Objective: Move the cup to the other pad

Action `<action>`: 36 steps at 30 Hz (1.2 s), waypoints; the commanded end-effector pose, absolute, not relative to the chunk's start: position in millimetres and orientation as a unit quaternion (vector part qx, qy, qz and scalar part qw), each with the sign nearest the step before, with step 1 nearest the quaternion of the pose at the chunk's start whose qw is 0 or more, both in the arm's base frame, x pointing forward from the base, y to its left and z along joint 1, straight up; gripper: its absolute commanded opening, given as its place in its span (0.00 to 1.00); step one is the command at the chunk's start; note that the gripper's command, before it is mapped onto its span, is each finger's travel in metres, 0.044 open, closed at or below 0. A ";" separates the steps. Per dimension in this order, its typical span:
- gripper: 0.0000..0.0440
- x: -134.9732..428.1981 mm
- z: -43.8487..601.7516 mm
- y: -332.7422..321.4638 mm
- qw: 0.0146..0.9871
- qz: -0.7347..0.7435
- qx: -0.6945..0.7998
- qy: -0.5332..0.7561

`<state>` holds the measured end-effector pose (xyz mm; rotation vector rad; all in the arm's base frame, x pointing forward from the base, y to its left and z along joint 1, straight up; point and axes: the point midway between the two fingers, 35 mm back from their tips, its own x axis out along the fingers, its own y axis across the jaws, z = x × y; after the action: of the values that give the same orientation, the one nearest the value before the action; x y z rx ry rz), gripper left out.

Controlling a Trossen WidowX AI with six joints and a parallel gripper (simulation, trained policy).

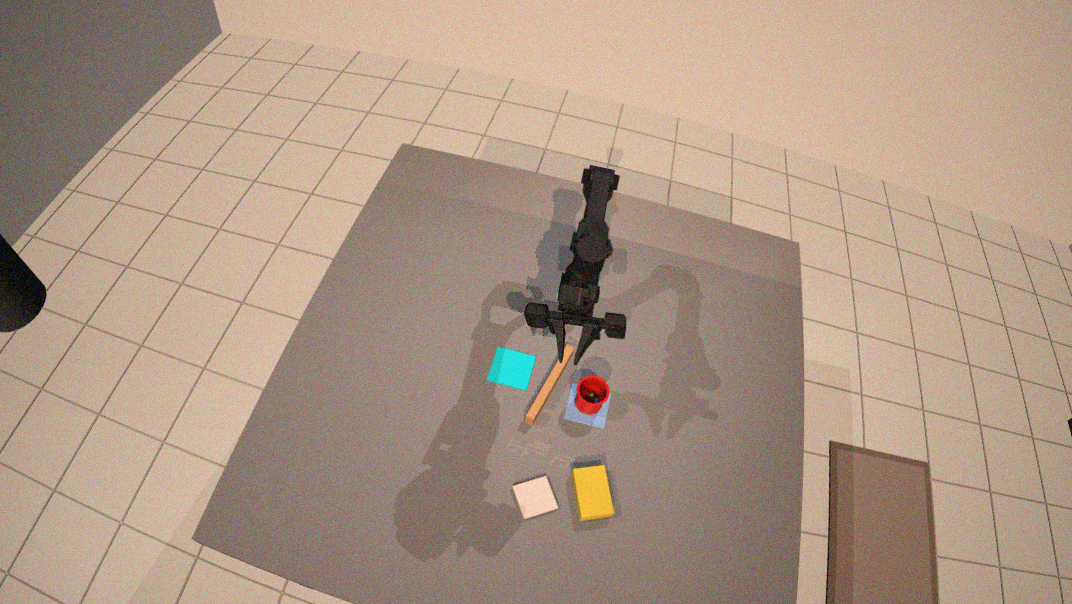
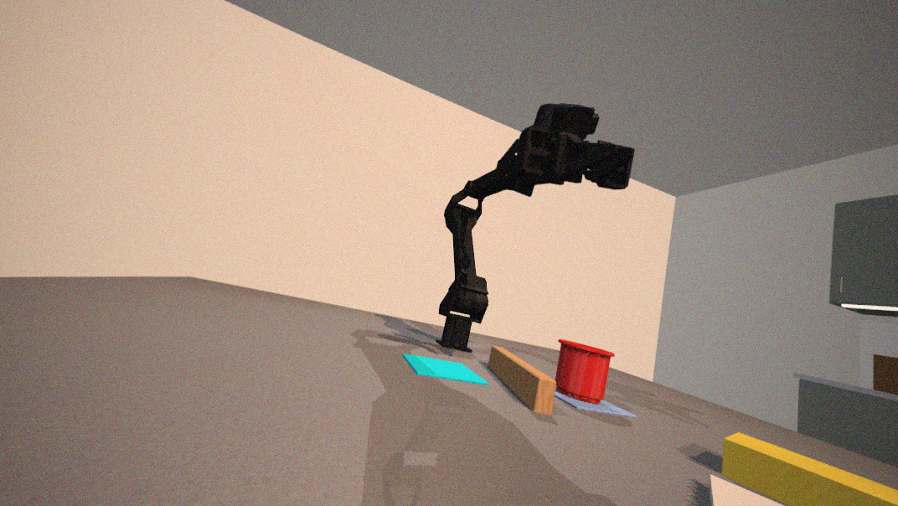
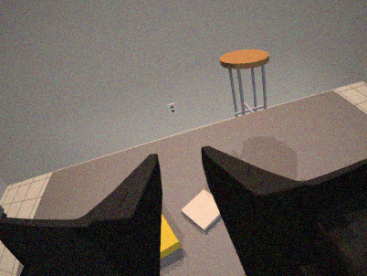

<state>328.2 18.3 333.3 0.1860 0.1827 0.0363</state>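
Standing upright on the pale blue pad (image 1: 587,420) (image 2: 608,408), the red cup (image 1: 590,405) (image 2: 583,372) has small dark, green and blue marbles (image 1: 592,395) visible inside it. The turquoise pad (image 1: 512,368) (image 2: 445,369) lies flat with nothing standing on it. Between the two pads a wooden bar (image 1: 549,386) (image 2: 521,379) rests on its narrow side along the grey-brown table top (image 1: 337,375) (image 2: 188,377) (image 3: 183,142), a low barrier on the direct line from the cup to the turquoise pad. The bar reaches past both pads at its ends, and it is clearly lower than the cup's rim.

The gripper (image 1: 567,362) (image 2: 608,164) (image 3: 180,158) is high above the table and well apart from the cup. Its fingers are apart, with a modest gap between the tips and nothing held there. From above, one fingertip overlaps the near end of the bar, but the exterior view shows the hand far over it.

Farther from the arm's base, a yellow block (image 1: 592,492) (image 2: 804,471) (image 3: 169,238) lies near a pale pink square (image 1: 534,496) (image 2: 729,493) (image 3: 203,210), the two apart from each other and off to one side of the route between the pads. Beyond the table edge, the wrist view takes in a round-topped stool (image 3: 245,58).
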 end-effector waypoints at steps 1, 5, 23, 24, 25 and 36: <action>0.25 331.6 331.5 23.3 0.987 0.023 0.110 0.112; 0.25 333.5 330.8 28.1 0.982 0.024 0.131 0.136; 0.29 337.4 323.6 50.3 0.940 0.012 0.230 0.252; 0.29 337.4 322.9 51.5 0.937 0.010 0.236 0.259; 0.29 337.4 322.1 52.8 0.933 0.008 0.241 0.266; 0.30 335.7 311.3 65.7 0.893 -0.020 0.293 0.340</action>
<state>334.9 61.7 315.3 0.5845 0.6663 -0.0297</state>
